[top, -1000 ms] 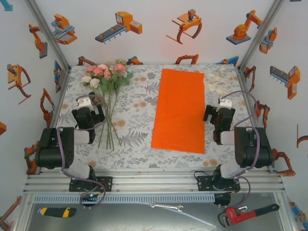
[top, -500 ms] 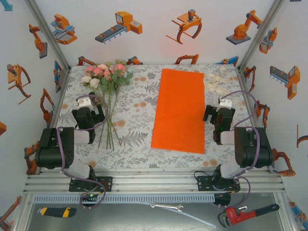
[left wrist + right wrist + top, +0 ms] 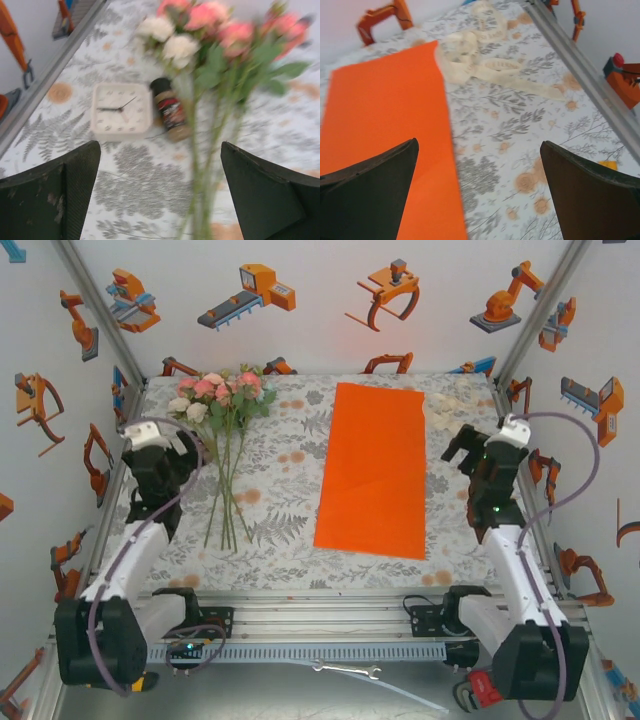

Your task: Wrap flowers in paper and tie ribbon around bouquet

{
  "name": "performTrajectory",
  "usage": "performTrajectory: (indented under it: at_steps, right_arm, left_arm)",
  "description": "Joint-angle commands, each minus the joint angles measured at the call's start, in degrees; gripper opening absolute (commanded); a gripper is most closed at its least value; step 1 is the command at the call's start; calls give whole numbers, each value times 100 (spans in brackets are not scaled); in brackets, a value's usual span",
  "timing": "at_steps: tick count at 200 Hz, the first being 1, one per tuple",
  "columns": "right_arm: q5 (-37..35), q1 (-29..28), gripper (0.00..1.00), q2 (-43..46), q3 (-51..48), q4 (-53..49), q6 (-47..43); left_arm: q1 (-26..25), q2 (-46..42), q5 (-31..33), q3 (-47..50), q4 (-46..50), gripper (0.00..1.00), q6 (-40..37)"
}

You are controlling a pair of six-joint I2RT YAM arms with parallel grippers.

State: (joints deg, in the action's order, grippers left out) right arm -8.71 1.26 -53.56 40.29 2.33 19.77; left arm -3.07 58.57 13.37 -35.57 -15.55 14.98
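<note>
Grey leaf-print cloth covers the bench point(image 3: 280, 530), with white walls dotted with orange robot stickers all round. Over on the left, the flowers point(image 3: 222, 398) lie flat, pink and cream heads up at the far edge, thin green stems trailing back toward the near side. Left gripper point(image 3: 160, 150) hangs just to the left of those stems, its dark fingers point(image 3: 60, 195) spread wide, nothing between them. From the left wrist view we get a white square clock point(image 3: 121, 111) on the cloth and a small dark-capped jar point(image 3: 170, 110) lying on its side just beside it, between clock and stems; the blooms are blurred at the top.

Centre-right now: the paper point(image 3: 373, 470), bright orange, lies flat and unfolded, long side running away from the arms, well apart from the flowers. Far right corner, the ribbon point(image 3: 452, 410), cream, sits in a loose heap just beside the sheet's far right corner. Right gripper point(image 3: 479, 144) hangs off to the right of the sheet, fingers point(image 3: 370, 195) wide apart as well, gripping nothing, looking across the paper's edge and the ribbon.
</note>
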Motion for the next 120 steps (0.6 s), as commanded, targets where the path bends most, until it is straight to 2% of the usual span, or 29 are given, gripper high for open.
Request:
performTrajectory:
  at_steps: [1,16,29,42,60,76,120]
  right_arm:
    - [1442,15,94,-297,782,-2453,631]
    - [2160,15,91,-798,1409,-3223,763]
    - [2509,15,88,-1272,1879,-3752,864]
    - [2492,15,87,-1600,2106,-4021,880]
    - [2207,15,88,-1863,2010,-3914,791]
    - [2277,17,89,-2144,1939,-3691,654]
    - [2444,128,91,-3509,2324,-2883,541]
  left_arm:
    - [-178,37,-1386,-936,1894,97,1247]
    - [-593,512,-2119,-1644,2426,97,1453]
    - [-1156,988,-2166,-2240,2936,97,1342]
    - [-1787,1426,-2047,-2662,3162,97,1112]
    - [-2437,2032,-1879,-2921,3084,97,982]
    - [-2807,2566,-1887,-3070,2949,97,996]
    - [-3352,3638,-1714,-3352,2824,97,986]
